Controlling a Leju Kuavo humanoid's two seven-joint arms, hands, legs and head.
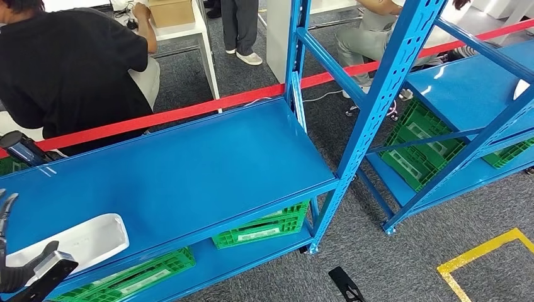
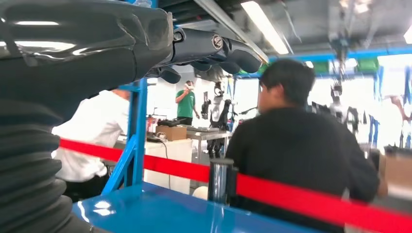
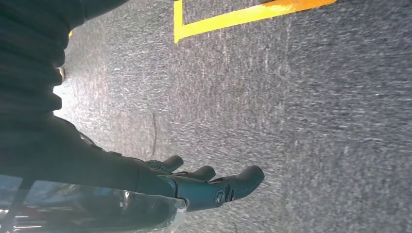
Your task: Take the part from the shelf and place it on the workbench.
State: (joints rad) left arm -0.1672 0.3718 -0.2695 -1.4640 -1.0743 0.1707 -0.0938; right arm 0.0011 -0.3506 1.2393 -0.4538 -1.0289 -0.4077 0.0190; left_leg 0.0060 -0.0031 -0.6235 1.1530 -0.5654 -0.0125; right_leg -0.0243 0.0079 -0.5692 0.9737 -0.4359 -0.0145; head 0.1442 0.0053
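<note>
The part [image 1: 72, 242] is a white, shallow, tray-like piece lying flat on the blue shelf board [image 1: 189, 170], near its front left corner. My left hand [image 1: 22, 255] hovers at the part's near left end, with dark fingers spread above it and the thumb in front of it. The left wrist view shows the left hand's fingers [image 2: 214, 48] stretched out with nothing in them, above the shelf board [image 2: 165, 211]. My right hand [image 3: 204, 184] hangs over the grey carpet, fingers extended and empty.
A red barrier tape [image 1: 189, 110] runs behind the shelf, and a person in a black shirt [image 1: 69, 69] sits just beyond it. Green crates [image 1: 264, 226] fill the lower level. A second blue rack [image 1: 466, 100] stands to the right. Yellow floor marking [image 1: 485, 251] lies front right.
</note>
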